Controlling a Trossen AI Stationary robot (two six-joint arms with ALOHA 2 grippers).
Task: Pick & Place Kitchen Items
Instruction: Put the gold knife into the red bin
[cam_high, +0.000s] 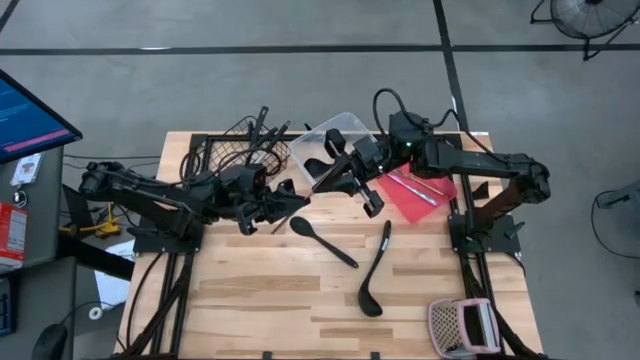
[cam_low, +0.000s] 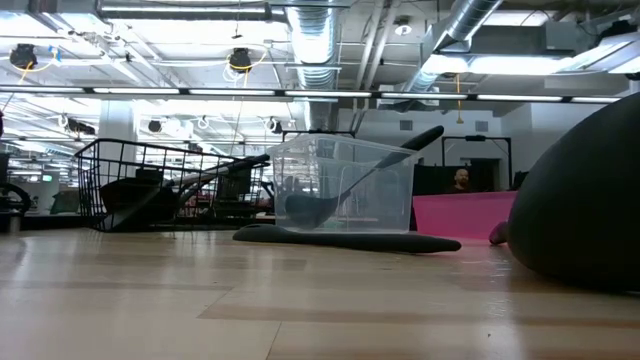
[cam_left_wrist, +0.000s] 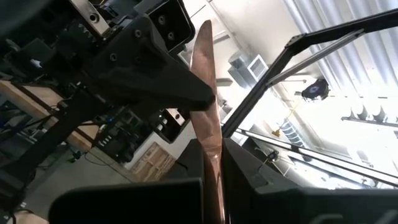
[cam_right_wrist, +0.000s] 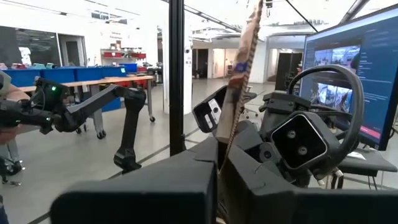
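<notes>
A thin wood-coloured utensil (cam_left_wrist: 209, 134) runs between my two grippers above the middle of the table's far half; it also shows in the right wrist view (cam_right_wrist: 239, 74). My left gripper (cam_high: 278, 208) and my right gripper (cam_high: 347, 180) face each other, and each is shut on the utensil. A black spoon (cam_high: 322, 240) and a black ladle (cam_high: 374, 275) lie flat on the table nearer the front. Neither gripper shows in the low view. My left gripper pinches the wood-coloured utensil's narrow edges (cam_left_wrist: 216, 186) between its two fingers. The utensil runs on out of the fingers toward the right gripper, clear of the table. My right gripper pinches the same utensil's flat faces (cam_right_wrist: 222, 165) between its two fingers, coming from the table's right. The utensil runs on past the left gripper's body (cam_right_wrist: 292, 146), clear of the table.
A black wire basket (cam_high: 238, 150) with utensils stands at the far left. A clear tub (cam_high: 335, 138) holding a black utensil stands behind the grippers. A red tray (cam_high: 415, 195) with silver pieces is at the far right. A pinkish-white perforated box (cam_high: 460, 326) sits at the near right corner.
</notes>
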